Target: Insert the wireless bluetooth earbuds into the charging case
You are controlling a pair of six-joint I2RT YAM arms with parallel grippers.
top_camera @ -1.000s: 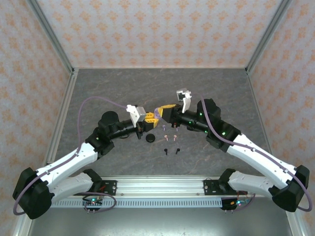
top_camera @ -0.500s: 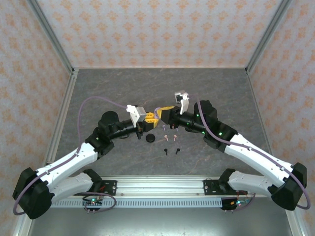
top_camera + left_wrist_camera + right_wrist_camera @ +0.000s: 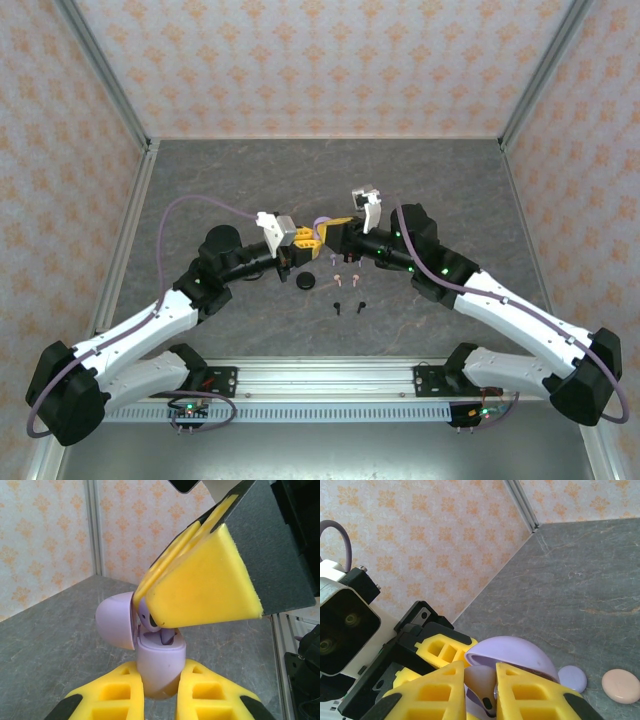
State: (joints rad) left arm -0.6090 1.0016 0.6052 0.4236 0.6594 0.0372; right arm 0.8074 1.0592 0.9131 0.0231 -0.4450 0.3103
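Note:
My left gripper (image 3: 160, 674) is shut on the body of the lilac charging case (image 3: 159, 657), held upright above the table with its lid (image 3: 115, 620) swung open. From above, my right gripper (image 3: 481, 686) is shut on a lilac earbud (image 3: 479, 672) and holds it at the case's open top, its head (image 3: 146, 620) at the rim of a socket. The two grippers meet over mid-table, left (image 3: 303, 237) and right (image 3: 330, 228). More earbuds lie loose on the table: lilac (image 3: 332, 258), pink (image 3: 338, 276) and black (image 3: 339, 307).
A black disc (image 3: 305, 281) lies just below the left gripper. In the right wrist view a lilac disc (image 3: 572, 677) and a pink disc (image 3: 620, 685) rest on the grey table beyond the case. Patterned walls close in the table (image 3: 220, 180) on three sides.
The right arm has crept a little to the left, toward the case. The left arm has stayed still with the case.

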